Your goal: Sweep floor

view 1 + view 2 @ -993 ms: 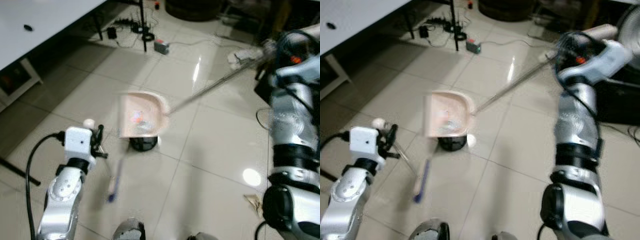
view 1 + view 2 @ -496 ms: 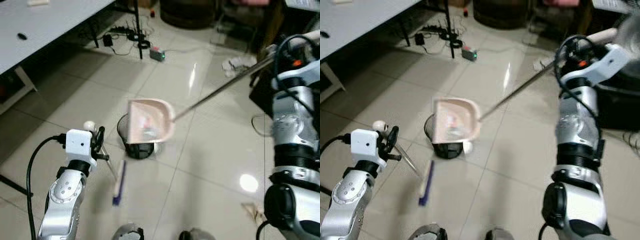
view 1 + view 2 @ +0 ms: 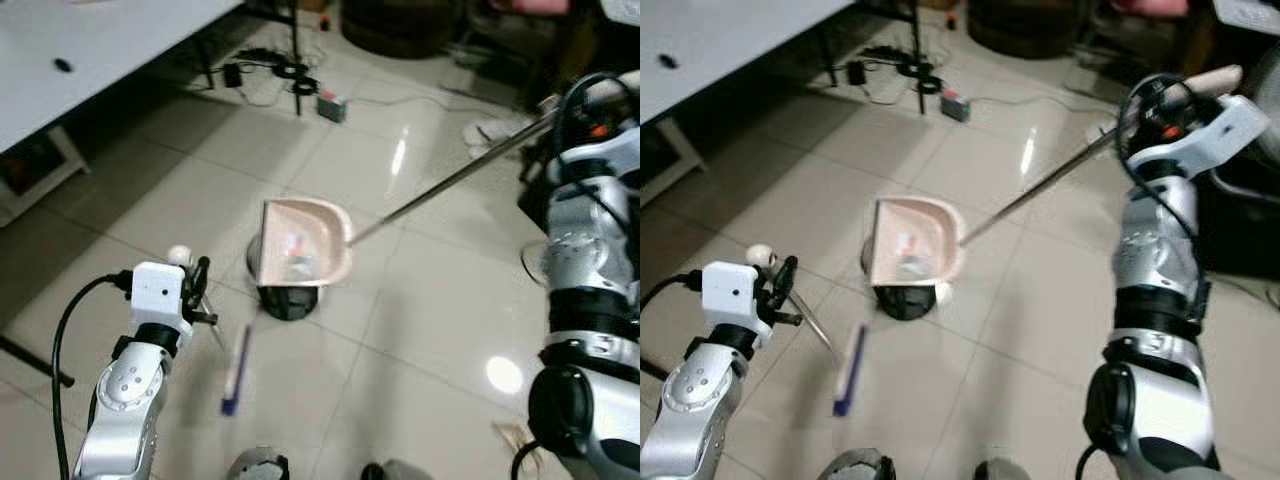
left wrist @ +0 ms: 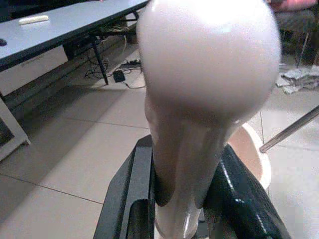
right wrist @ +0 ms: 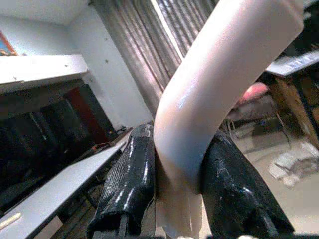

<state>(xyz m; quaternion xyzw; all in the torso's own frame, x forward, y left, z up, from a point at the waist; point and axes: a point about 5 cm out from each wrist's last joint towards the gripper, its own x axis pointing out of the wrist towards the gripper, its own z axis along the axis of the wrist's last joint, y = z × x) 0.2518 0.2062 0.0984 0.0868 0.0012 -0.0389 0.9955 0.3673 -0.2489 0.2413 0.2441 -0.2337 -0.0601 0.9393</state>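
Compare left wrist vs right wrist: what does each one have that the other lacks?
Left wrist: left pincer shut on the knobbed broom handle, with the pink dustpan and tiled floor beyond. Right wrist: right pincer shut on the curved dustpan handle, slatted blinds behind. Shared: a pale handle clamped between two black fingers, and a grey table in the background.

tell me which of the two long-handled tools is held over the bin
The pink dustpan, held by the right gripper on its long metal handle, hangs over the black bin. The broom in the left gripper sits beside the bin.
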